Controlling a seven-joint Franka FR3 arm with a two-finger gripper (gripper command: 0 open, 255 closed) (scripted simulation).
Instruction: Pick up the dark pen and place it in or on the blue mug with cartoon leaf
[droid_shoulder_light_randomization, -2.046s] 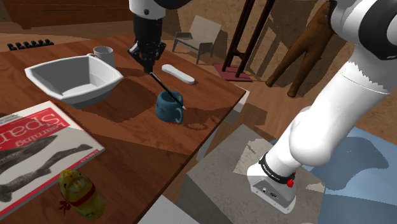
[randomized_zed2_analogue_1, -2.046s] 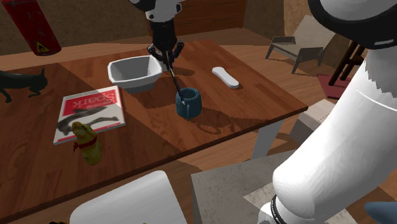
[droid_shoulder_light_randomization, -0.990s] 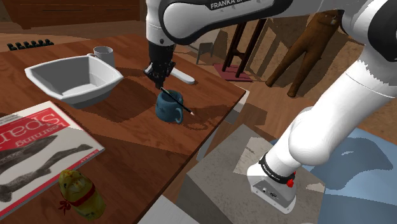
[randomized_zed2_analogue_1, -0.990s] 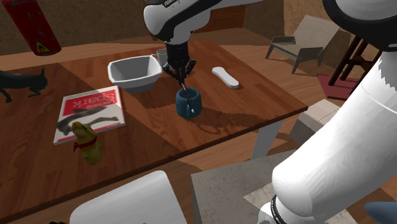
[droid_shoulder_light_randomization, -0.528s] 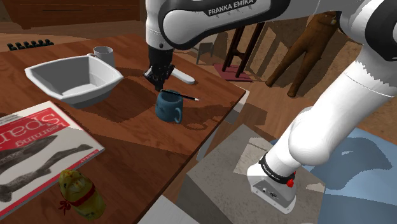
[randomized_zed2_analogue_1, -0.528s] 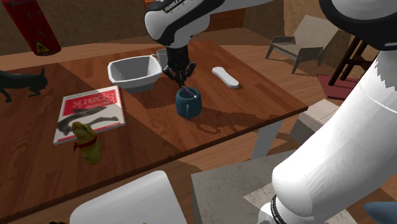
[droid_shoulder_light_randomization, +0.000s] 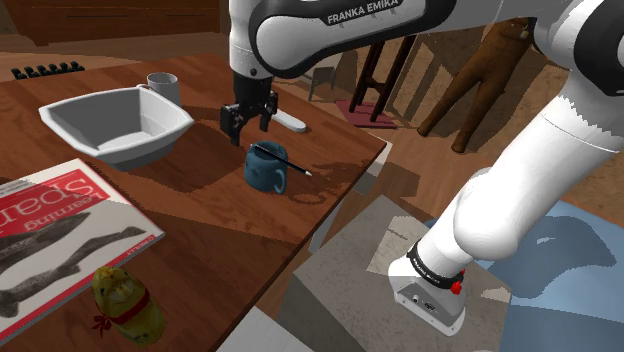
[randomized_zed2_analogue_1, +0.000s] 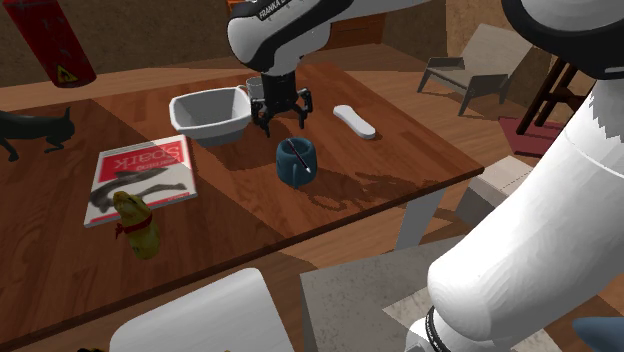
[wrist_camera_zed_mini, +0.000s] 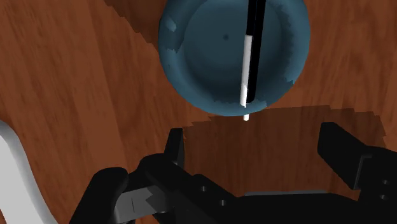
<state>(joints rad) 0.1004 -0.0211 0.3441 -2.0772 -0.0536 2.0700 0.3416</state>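
— Wooden table (droid_shoulder_light_randomization: 200, 210), one question: where is the dark pen (droid_shoulder_light_randomization: 281, 160)?
— Across the mouth of the blue mug (droid_shoulder_light_randomization: 262, 176), its long axis pointing straight away from the gripper (droid_shoulder_light_randomization: 248, 125), which hangs just above and beside the mug, fingers spread and empty.

A home: wooden table (droid_shoulder_light_randomization: 200, 215) with bowl (droid_shoulder_light_randomization: 115, 122) and magazine (droid_shoulder_light_randomization: 55, 240), armchair (randomized_zed2_analogue_1: 475, 60) beyond.

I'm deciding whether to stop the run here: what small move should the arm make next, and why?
Probably lift the gripper straight up and clear. It stands open just above the mug, touching nothing, and the pen lies across the mug's rim, so the placing looks done.
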